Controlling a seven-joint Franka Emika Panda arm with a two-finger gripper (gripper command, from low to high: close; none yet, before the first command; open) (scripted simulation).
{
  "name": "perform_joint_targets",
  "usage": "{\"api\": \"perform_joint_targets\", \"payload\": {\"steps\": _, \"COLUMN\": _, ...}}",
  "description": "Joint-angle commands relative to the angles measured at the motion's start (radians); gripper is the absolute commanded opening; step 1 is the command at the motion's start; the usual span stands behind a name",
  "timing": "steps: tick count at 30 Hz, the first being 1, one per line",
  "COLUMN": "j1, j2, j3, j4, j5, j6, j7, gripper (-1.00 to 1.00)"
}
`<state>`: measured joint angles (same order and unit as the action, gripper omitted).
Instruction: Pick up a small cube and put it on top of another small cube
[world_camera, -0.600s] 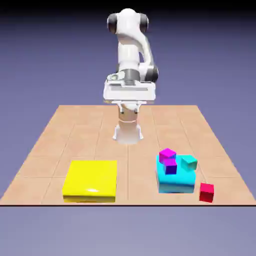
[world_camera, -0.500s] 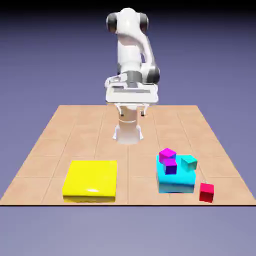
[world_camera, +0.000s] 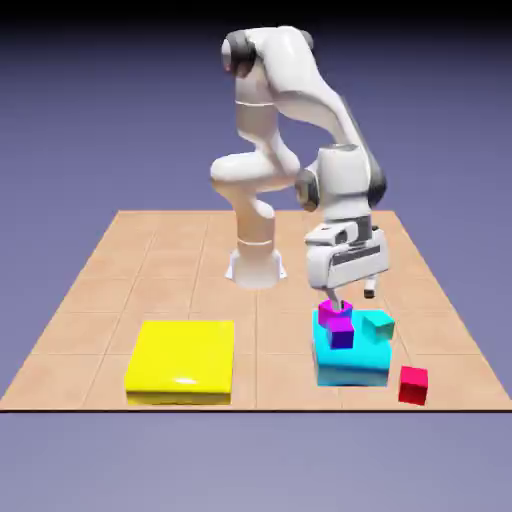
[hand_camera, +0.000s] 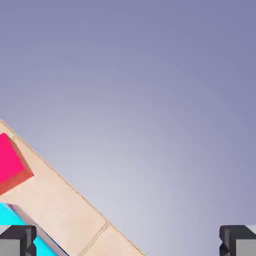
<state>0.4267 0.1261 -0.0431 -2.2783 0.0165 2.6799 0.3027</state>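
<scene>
The small red cube (world_camera: 413, 384) rests on the table near the front edge, just to the exterior view's right of a large cyan block (world_camera: 350, 364). In the hand view the red cube (hand_camera: 10, 162) shows at the left edge. On the cyan block sit a magenta cube (world_camera: 333, 309), a purple cube (world_camera: 341, 334) and a small teal cube (world_camera: 378, 324). My gripper (world_camera: 352, 298) hangs just above the back of the cyan block, close to the magenta cube. It is open with nothing between the fingers (hand_camera: 17, 240).
A flat yellow block (world_camera: 182, 360) lies at the front on the exterior view's left. The robot base (world_camera: 256, 265) stands mid-table behind. The table's edge (hand_camera: 65, 180) crosses the hand view diagonally, with a corner of the cyan block (hand_camera: 12, 214) at the lower left.
The arm has swung from above its base out and down toward the exterior view's right, bringing the gripper low over the cyan block. No cube has moved.
</scene>
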Motion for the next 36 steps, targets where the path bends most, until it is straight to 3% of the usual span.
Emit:
{"api": "perform_joint_targets", "payload": {"steps": 1, "j1": 0.019, "j2": 0.036, "j3": -0.002, "j4": 0.028, "j5": 0.001, "j6": -0.019, "j7": -0.023, "gripper": 0.00}}
{"api": "perform_joint_targets", "payload": {"steps": 11, "j1": 0.233, "j2": 0.397, "j3": -0.025, "j4": 0.303, "j5": 0.009, "j6": -0.204, "j7": -0.250, "gripper": 0.00}}
{"api": "perform_joint_targets", "payload": {"steps": 17, "j1": 0.223, "j2": 0.545, "j3": -0.015, "j4": 0.332, "j5": 0.019, "j6": -0.084, "j7": -0.256, "gripper": 0.00}}
{"api": "perform_joint_targets", "payload": {"steps": 18, "j1": 0.223, "j2": 0.545, "j3": -0.015, "j4": 0.332, "j5": 0.019, "j6": -0.084, "j7": -0.256, "gripper": -1.00}}
{"api": "perform_joint_targets", "payload": {"steps": 19, "j1": 0.223, "j2": 0.545, "j3": -0.015, "j4": 0.332, "j5": 0.019, "j6": -0.084, "j7": -0.256, "gripper": -1.00}}
{"api": "perform_joint_targets", "payload": {"steps": 24, "j1": 0.242, "j2": 0.375, "j3": -0.036, "j4": 0.303, "j5": 0.047, "j6": -0.228, "j7": -0.234, "gripper": -1.00}}
{"api": "perform_joint_targets", "payload": {"steps": 36, "j1": 0.047, "j2": -0.060, "j3": 0.130, "j4": 0.074, "j5": 0.087, "j6": -0.439, "j7": -0.022, "gripper": -1.00}}
